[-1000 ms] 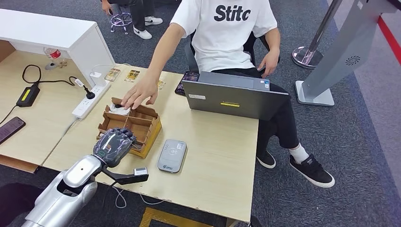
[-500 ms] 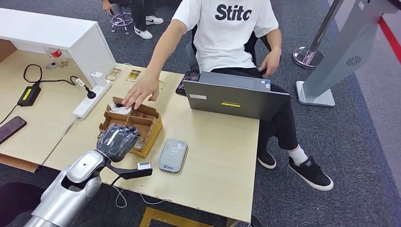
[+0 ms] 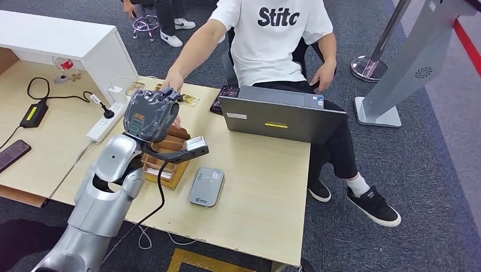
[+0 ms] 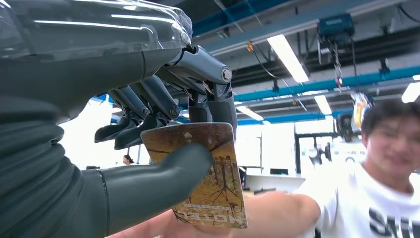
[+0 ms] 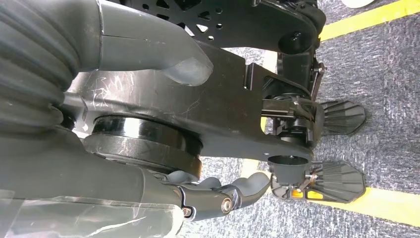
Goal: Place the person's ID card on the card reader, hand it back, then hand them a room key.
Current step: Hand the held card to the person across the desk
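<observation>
Now at the final step, by the look of it: the left hand (image 4: 148, 124) pinches a hotel key card (image 4: 203, 173) between thumb and fingers, with the person's hand (image 3: 173, 79) just beyond it; the reader (image 3: 206, 186) lies bare below; the right hand (image 5: 148, 148) hangs slack, empty.

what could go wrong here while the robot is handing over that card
The left robot hand pinches the room key card by one edge between thumb and fingers, so an early release or a sideways pull could drop it.

The person's hand sits right behind the raised robot hand, so further forward motion could bump their fingers.

The cardboard organizer lies directly beneath; a dropped card might fall into a compartment, and the lowering arm could knock it.
</observation>
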